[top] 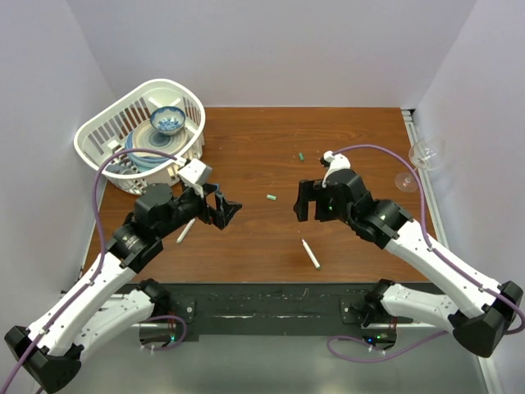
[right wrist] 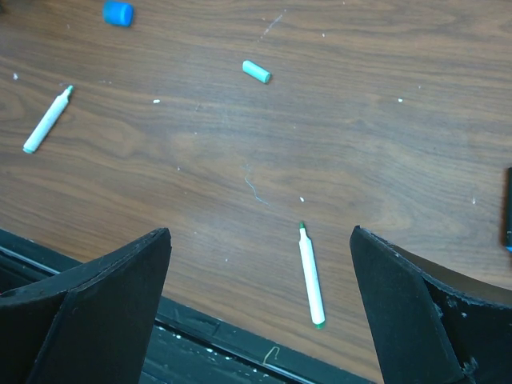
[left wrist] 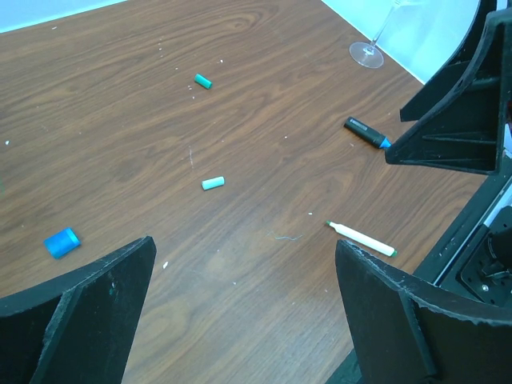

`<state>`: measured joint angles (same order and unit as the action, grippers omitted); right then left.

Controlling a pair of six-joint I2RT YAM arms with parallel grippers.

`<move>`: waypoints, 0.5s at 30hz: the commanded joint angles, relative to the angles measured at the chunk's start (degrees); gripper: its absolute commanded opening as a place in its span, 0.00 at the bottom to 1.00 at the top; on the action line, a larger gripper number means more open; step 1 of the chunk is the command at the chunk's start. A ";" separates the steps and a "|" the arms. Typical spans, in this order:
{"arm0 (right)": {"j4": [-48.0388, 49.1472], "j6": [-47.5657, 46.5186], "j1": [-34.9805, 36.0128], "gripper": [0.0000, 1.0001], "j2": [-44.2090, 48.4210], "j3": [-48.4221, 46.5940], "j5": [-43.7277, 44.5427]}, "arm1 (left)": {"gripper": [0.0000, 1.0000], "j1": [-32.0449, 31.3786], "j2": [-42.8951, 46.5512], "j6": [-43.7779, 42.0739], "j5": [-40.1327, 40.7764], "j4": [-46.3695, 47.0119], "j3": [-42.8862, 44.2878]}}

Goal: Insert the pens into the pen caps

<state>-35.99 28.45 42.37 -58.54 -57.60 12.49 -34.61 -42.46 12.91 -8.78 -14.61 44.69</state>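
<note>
Two white pens lie on the wooden table: one with a green tip (top: 310, 254) (right wrist: 310, 276) (left wrist: 362, 238) near the front edge, the other (top: 186, 230) (right wrist: 48, 120) partly under my left arm. A dark pen with a blue tip (left wrist: 366, 133) lies below my right gripper. One green cap (top: 271, 197) (left wrist: 212, 183) (right wrist: 257, 72) sits between the grippers, and a second green cap (top: 301, 155) (left wrist: 203, 81) lies farther back. A blue cap (left wrist: 62, 242) (right wrist: 118, 12) rests near my left gripper. My left gripper (top: 227, 212) (left wrist: 244, 244) and right gripper (top: 305, 203) (right wrist: 260, 232) hover open, holding nothing.
A white basket (top: 105, 130) at the back left holds plates and a blue bowl (top: 167, 120). A clear wine glass (top: 426, 154) (left wrist: 366, 54) stands at the table's right edge. The black front rail (right wrist: 208, 336) runs just below the nearest pen.
</note>
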 commanded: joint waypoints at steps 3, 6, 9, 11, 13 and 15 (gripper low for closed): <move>-4.52 0.11 0.17 0.99 -1.13 -2.25 1.39 | 1.00 0.16 0.01 0.36 0.60 2.31 0.31; -7.34 0.47 0.17 0.95 -2.53 -1.38 1.83 | 1.00 0.16 0.09 0.45 1.30 2.31 0.40; -9.01 1.08 0.17 0.89 -3.77 0.82 2.01 | 1.00 0.16 0.62 0.72 3.49 2.31 0.31; -9.36 1.35 0.17 0.81 -4.56 2.22 0.87 | 1.00 0.16 1.14 0.89 5.51 2.04 0.14; -7.97 2.14 0.17 0.77 -5.44 4.77 -1.23 | 1.00 0.16 1.50 0.98 7.01 2.04 0.14; -7.00 2.75 0.08 0.68 -6.31 7.23 -1.94 | 1.00 0.16 2.29 1.07 8.60 1.78 0.14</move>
<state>-42.87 29.28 42.37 -63.48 -54.28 12.32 -34.61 -41.91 12.95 -4.51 -14.66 44.66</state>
